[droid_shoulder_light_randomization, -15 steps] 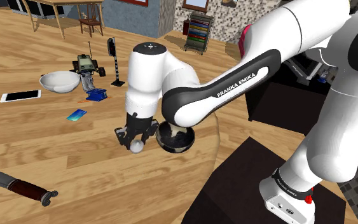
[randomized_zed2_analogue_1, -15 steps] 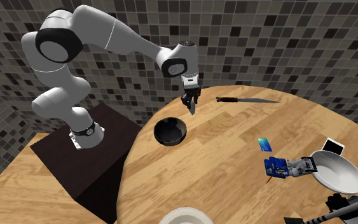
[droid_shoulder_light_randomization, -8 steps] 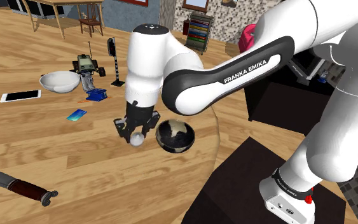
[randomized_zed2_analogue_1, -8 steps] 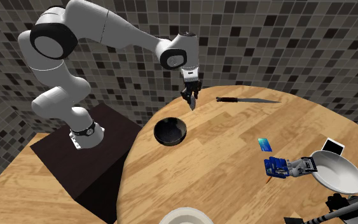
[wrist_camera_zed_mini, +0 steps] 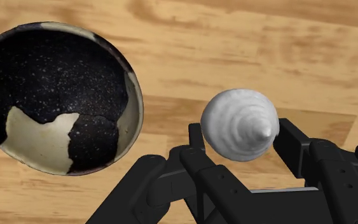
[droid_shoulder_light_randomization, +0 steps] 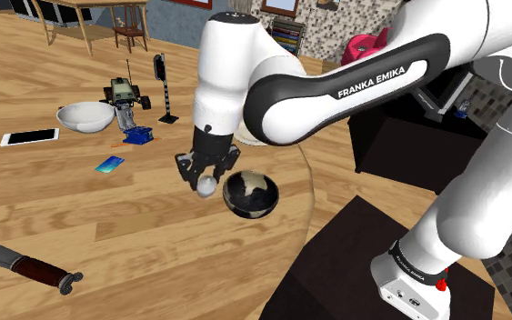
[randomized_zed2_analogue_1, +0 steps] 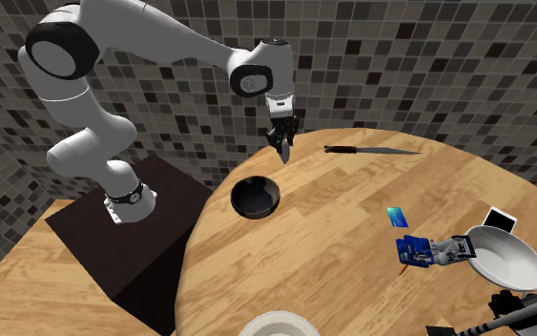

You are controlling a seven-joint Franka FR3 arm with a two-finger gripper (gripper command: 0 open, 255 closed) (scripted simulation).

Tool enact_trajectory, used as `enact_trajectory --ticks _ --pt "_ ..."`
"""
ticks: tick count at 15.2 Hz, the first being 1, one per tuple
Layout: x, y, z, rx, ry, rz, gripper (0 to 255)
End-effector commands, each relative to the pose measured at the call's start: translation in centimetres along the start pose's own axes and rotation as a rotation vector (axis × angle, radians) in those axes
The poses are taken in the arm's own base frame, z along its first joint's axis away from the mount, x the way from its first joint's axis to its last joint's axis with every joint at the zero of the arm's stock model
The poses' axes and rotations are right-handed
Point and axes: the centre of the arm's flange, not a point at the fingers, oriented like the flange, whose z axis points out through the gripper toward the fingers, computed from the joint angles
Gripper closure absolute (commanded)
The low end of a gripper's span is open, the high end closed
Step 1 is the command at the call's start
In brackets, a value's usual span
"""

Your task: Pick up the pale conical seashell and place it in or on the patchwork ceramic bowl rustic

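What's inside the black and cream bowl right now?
Nothing: in the wrist view the bowl shows a bare speckled interior, uncovered. The white seashell is clasped in the gripper beside it.

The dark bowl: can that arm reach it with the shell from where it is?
Probably yes. The gripper, shut on the pale shell, hangs above the table right beside the bowl, with nothing between them.

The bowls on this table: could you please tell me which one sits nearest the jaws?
The black bowl with cream patches, right beside the clasped pale seashell; the plain white bowl sits far off, by the white phone.
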Motion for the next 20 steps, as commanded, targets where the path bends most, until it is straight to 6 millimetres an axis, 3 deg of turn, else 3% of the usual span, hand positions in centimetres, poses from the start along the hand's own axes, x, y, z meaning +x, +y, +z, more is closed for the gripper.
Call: enact_trajectory --ticks 1,9,20 --pt "0.5 2.4 -0.2 0.001 -0.001 -0.001 255" --pt "2.2 13.2 -1.3 0.001 -0.001 -0.001 255" --pt "1.6 13.6 4.5 0.001 -0.001 -0.001 255"
